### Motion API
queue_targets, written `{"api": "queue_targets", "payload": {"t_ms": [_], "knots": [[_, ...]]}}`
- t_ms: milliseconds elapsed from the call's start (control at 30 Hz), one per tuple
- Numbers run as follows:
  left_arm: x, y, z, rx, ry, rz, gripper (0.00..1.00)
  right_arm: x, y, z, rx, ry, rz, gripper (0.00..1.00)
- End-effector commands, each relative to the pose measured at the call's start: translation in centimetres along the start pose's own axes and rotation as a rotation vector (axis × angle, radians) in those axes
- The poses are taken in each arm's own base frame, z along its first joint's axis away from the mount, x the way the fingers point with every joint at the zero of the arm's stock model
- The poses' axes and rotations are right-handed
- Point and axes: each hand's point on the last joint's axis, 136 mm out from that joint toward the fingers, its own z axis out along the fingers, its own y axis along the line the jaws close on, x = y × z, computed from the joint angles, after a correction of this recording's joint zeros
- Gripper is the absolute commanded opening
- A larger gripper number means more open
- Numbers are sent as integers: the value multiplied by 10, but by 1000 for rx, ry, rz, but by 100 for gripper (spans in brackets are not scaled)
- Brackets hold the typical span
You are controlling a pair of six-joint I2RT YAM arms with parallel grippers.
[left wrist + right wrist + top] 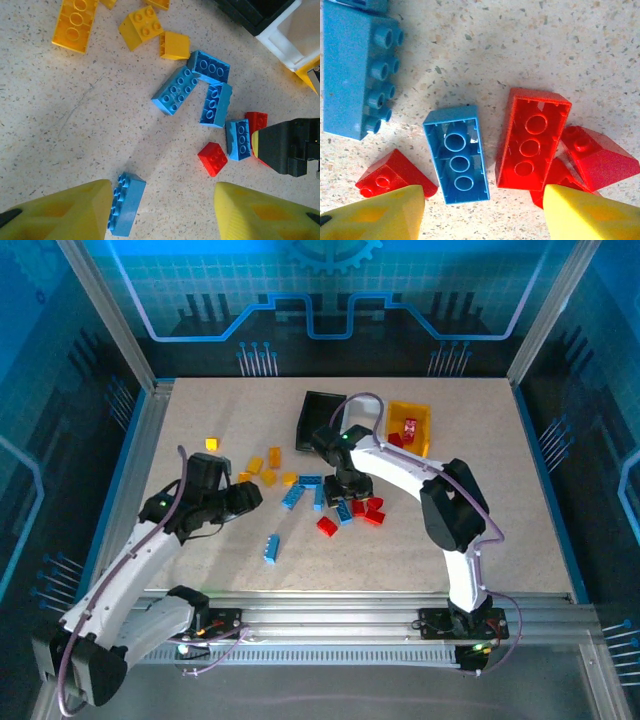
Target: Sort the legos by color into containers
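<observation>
Nearest the arm bases, a lone blue brick lies on its side on the tabletop, its long axis running near to far. The left tool hovers over it, half open and holding nothing. The brick sits hard by one finger, not centred. A straight descent could land that finger on the brick and knock it askew.

Further in, the right tool hangs low over a mixed cluster, its fingers apart and empty. An upturned blue brick and an upturned red brick lie side by side in the gap. Both have hollows facing up and long axes pointing away from the fingers. Closing here could pinch both at once, which would carry two colours to one bin. It could also squeeze one out sideways.

Yellow bricks lie scattered to the left. Beyond stand the black bin, the white bin and the yellow-orange bin, the last already holding red pieces.
</observation>
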Motion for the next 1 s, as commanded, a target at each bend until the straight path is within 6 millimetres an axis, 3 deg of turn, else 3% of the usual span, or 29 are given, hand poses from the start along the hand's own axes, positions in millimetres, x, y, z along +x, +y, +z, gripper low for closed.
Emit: {"api": "queue_targets", "payload": {"t_ms": [0, 133, 500, 967], "knots": [[-3, -4, 2, 20, 7, -10, 57, -3, 22, -4, -89, -10, -34, 62], [-2, -3, 1, 13, 12, -4, 57, -7, 28, 5, -97, -3, -63, 58], [5, 9, -6, -10, 21, -2, 58, -13, 19, 31, -65, 47, -64, 49], [6, 12, -2, 3, 28, -18, 58, 3, 10, 50, 0, 102, -79, 43]]}}
